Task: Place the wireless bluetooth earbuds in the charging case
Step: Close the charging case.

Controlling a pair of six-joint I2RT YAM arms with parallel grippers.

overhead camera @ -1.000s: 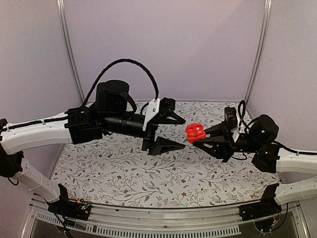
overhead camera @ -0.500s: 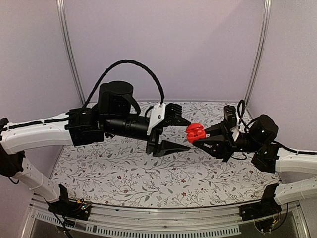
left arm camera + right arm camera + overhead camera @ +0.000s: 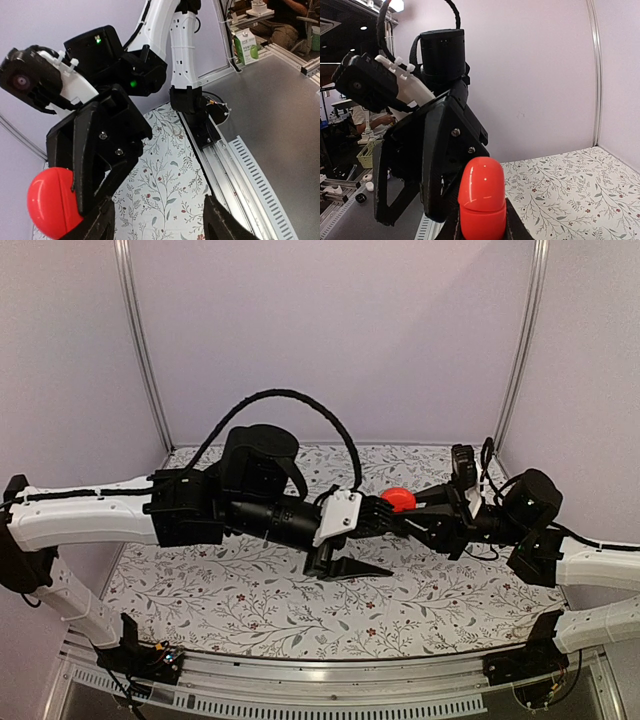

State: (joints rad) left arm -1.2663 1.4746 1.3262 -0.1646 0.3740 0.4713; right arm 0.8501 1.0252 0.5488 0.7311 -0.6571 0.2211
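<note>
A glossy red charging case hangs in the air over the floral table, with my right gripper shut on its lower half. In the right wrist view the case stands upright between the two fingers, its lid seam closed. My left gripper is open right beside it, the upper finger close against the case. The left wrist view shows the case just outside the left finger, and only tablecloth between the jaws of the left gripper. The earbuds are out of view.
A floral cloth covers the table, with lilac walls behind and metal posts at the back corners. An aluminium rail runs along the near edge. The left arm fills the space left of the case.
My left arm has swung right and lower until its fingers reach the case, and its jaws have narrowed. The right gripper has shifted the case a little and keeps its hold.
</note>
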